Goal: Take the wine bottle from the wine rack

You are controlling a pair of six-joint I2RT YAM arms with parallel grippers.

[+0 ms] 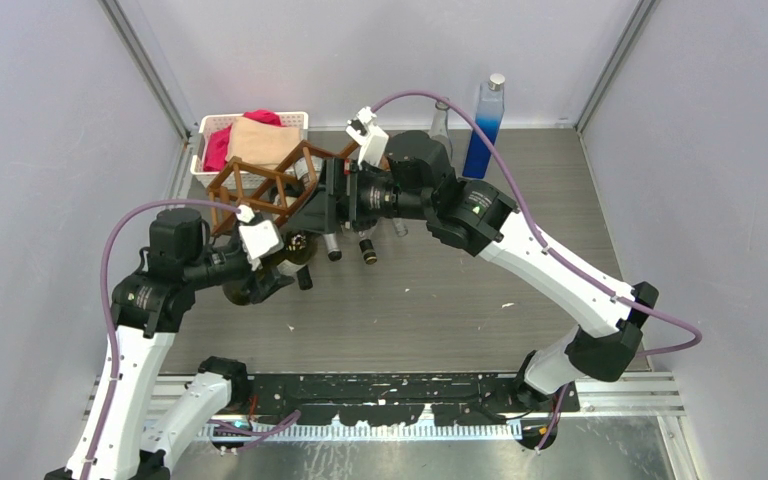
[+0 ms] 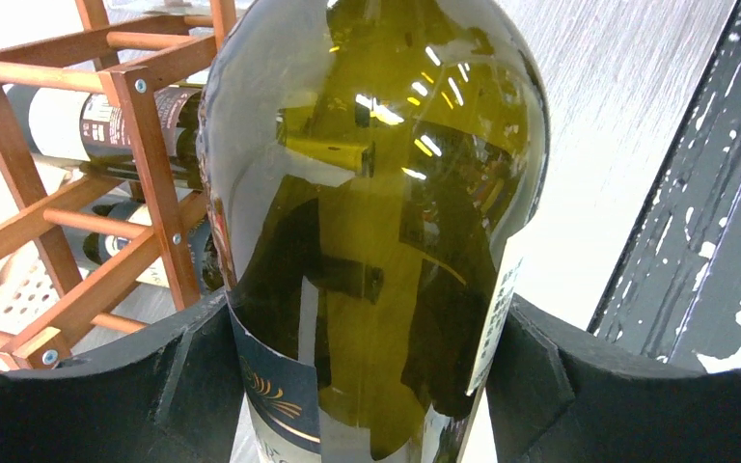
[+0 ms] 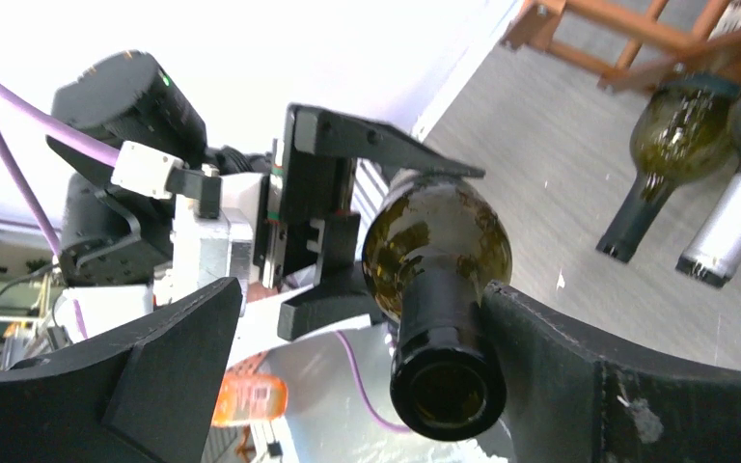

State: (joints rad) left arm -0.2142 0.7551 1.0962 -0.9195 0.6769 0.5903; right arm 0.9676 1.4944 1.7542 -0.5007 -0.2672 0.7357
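Note:
My left gripper (image 1: 270, 275) is shut on the body of a dark olive-green wine bottle (image 1: 288, 262), held just in front of the brown wooden wine rack (image 1: 260, 185). In the left wrist view the bottle (image 2: 376, 193) fills the space between both fingers of that gripper (image 2: 367, 323), and the rack (image 2: 145, 154) stands to the left. My right gripper (image 3: 367, 294) is open around the bottle's neck (image 3: 444, 357), which rests against its right finger (image 3: 579, 386). From above, the right gripper (image 1: 310, 215) sits over part of the rack.
Other bottles (image 3: 680, 135) stay in the rack, necks sticking out (image 1: 367, 250). A white basket (image 1: 210, 125) of cloths stands behind the rack. A blue bottle (image 1: 483, 125) and a clear bottle (image 1: 440, 120) stand at the back wall.

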